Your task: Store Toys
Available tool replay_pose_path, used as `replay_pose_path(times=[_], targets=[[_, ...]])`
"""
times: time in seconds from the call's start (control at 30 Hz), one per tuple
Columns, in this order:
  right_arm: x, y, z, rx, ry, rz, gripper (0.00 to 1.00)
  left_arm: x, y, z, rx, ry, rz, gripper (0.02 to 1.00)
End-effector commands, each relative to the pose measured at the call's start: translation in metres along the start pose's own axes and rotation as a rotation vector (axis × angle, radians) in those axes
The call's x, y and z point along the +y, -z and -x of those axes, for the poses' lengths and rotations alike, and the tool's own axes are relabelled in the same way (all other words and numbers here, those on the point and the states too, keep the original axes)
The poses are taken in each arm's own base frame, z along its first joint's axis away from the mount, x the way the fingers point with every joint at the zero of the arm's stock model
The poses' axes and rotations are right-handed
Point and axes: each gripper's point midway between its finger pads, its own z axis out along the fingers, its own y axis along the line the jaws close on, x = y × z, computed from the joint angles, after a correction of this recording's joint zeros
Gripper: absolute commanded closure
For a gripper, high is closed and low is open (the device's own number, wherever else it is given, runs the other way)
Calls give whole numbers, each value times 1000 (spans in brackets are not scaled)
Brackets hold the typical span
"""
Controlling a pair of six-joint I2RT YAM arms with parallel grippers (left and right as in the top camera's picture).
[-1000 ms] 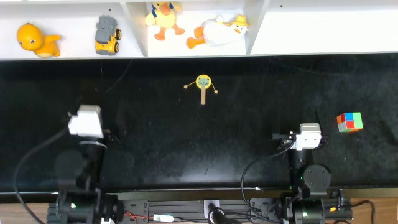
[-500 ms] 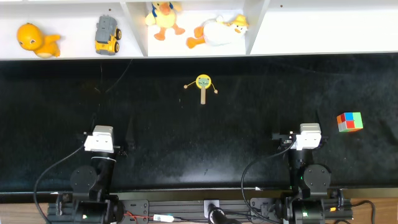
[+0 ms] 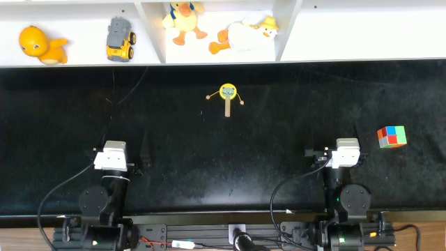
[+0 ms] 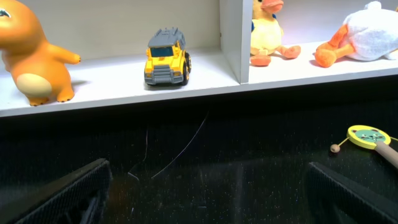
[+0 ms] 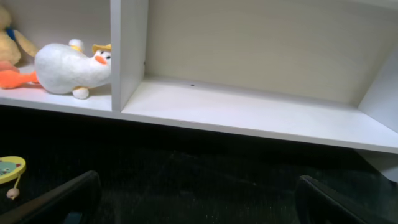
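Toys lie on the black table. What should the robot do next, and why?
Probably reach the right gripper toward the colour cube: it lies on the table on that arm's side, outside the shelf, and that gripper is open and empty.

Orange figure (image 3: pixel 42 44), yellow truck (image 3: pixel 120 39), yellow duck (image 3: pixel 185 22) and white duck (image 3: pixel 244 36) sit shelved; rattle drum (image 3: pixel 228 96) and coloured cube (image 3: pixel 391 137) lie on the table (image 3: pixel 293 139).

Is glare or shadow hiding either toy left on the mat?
Top view: no; the rattle and cube stand out on the dark mat, though the white shelf is very bright. Left wrist view: the rattle is well lit. Right wrist view: shelf evenly lit.
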Motion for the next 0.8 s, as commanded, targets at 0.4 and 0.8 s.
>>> replay_pose_path(times=[0.4, 0.8], targets=[[1, 0, -4, 1, 0, 5, 5, 1, 1, 2, -8, -16, 6, 20], [-12, -7, -3, 112, -102, -73, 7, 1, 1, 2, -8, -16, 6, 20]])
